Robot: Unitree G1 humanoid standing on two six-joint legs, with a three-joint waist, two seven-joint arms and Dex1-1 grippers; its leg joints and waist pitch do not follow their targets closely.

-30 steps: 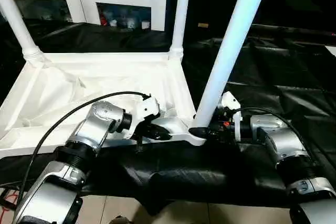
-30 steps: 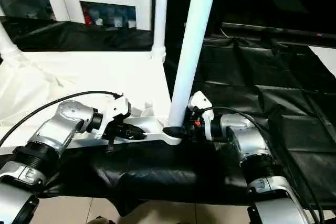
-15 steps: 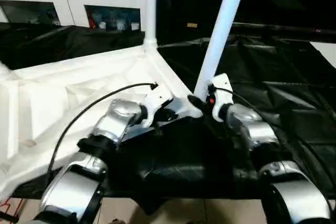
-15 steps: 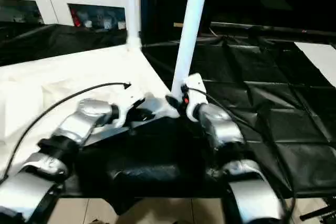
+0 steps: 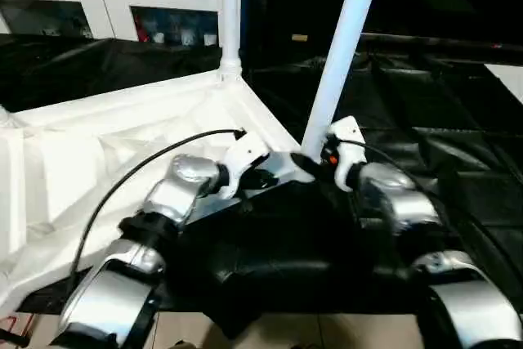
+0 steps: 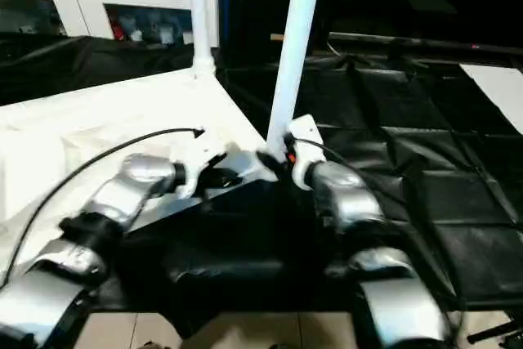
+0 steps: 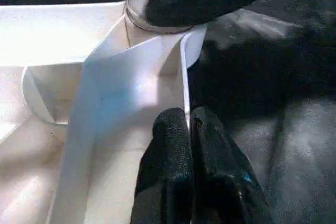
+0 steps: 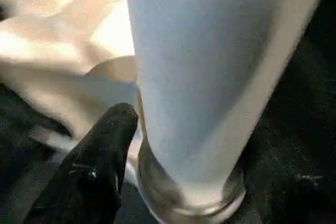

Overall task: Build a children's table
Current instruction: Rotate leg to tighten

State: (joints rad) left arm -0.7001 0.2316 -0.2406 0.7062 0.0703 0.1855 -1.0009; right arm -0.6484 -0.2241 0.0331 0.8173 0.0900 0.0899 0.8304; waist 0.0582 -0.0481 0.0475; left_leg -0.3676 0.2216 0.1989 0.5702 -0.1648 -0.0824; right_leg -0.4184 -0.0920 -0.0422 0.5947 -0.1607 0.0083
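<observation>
One tabletop (image 5: 98,153), upside down on the black sheet (image 5: 425,112), ribbed underside up, taking up the robot's left half of the scene. It's the biggest thing here and the near right corner socket (image 5: 286,165) is where both arms meet.

Two legs visible standing up from it: the near leg (image 5: 339,46), planted in that near corner and leaning a bit to the right as it rises, and a far leg (image 5: 230,14), upright in the far corner socket. A third socket/leg base may sit at the far left edge, but too cut off to tell. One white cabinet (image 5: 106,6) w/ glass doors behind, not part of the job.

Key relation: near leg's long axis runs roughly vertical, straight up out of the socket, and its base lies right in front of the right gripper (image 5: 315,161). Right arm is the nearer one to the leg. In the right wrist view one black finger (image 8: 100,161) lies against the leg base just above the collar; the other finger is hidden behind the leg, so I read the jaws as set wide around the leg, grip not certain.

Left gripper (image 7: 188,145) is pinched narrow on the thin rim of the tabletop (image 7: 185,87) just beside the socket, steadying it.

Judgement: next move likely turns on pushing or twisting the leg down along its own axis while the left holds the top still.
</observation>
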